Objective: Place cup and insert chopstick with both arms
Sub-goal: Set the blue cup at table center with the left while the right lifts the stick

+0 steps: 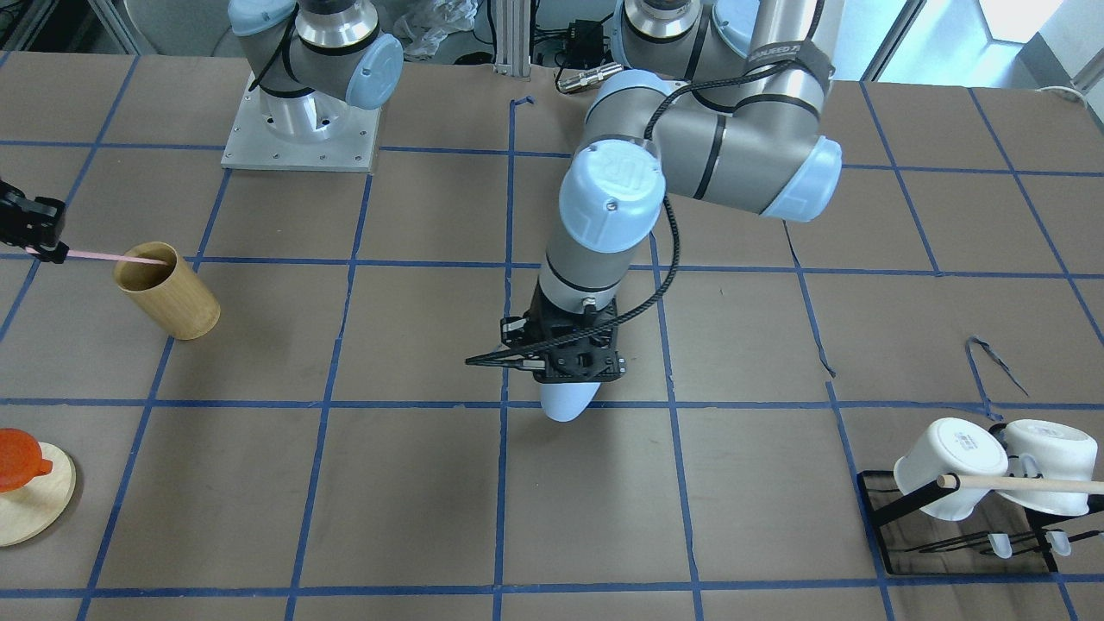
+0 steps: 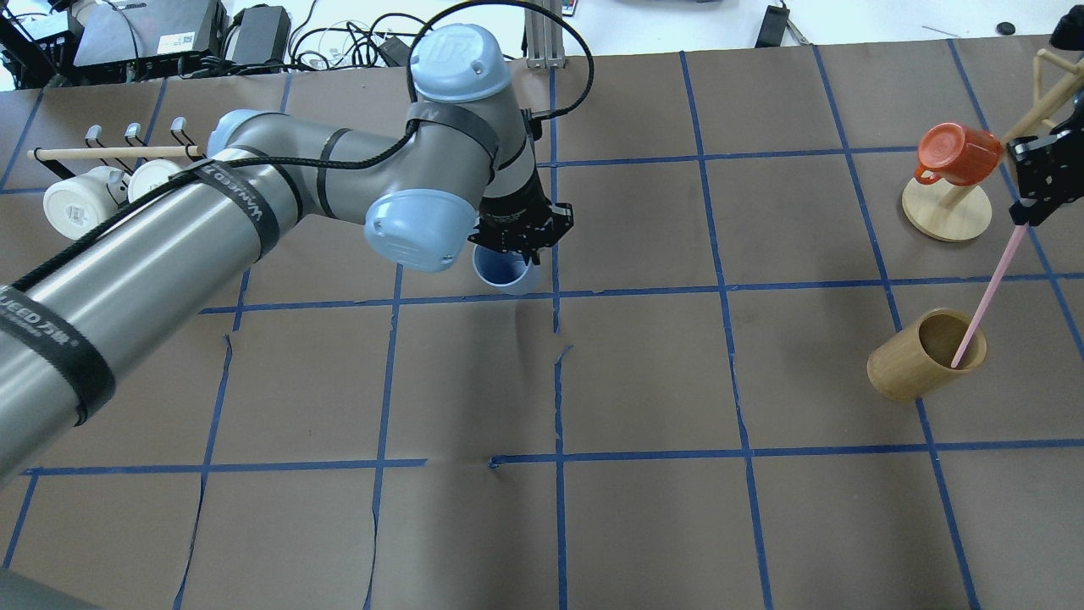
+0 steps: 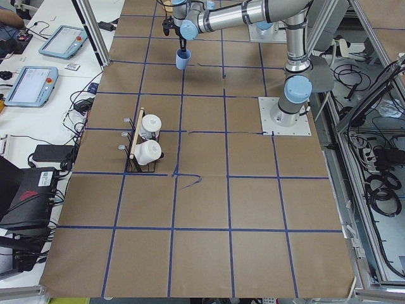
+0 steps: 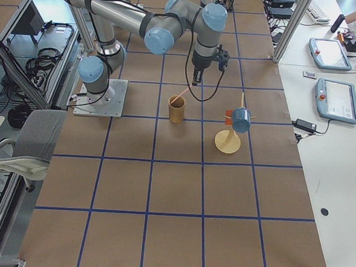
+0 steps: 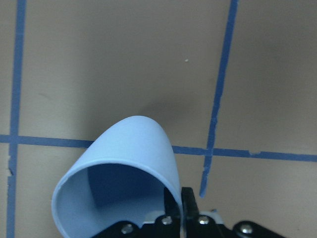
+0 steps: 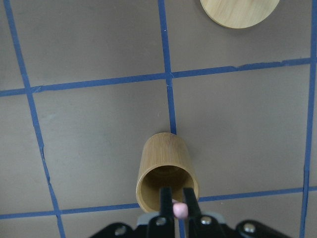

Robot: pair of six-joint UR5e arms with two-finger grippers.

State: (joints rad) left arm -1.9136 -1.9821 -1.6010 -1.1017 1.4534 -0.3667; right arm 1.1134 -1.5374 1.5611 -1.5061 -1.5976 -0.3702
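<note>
Your L fingers (image 5: 188, 201) grip blue cup (image 5: 126, 153) by rim | R fingers (image 6: 165, 197) pinch pink chopstick (image 6: 179, 210), tip in bamboo cup (image 6: 166, 158)

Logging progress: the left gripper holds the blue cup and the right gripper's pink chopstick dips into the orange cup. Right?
No: the pink chopstick in the right gripper dips into the bamboo cup, not the orange cup, as the overhead view shows. The left gripper holds the blue cup.
</note>
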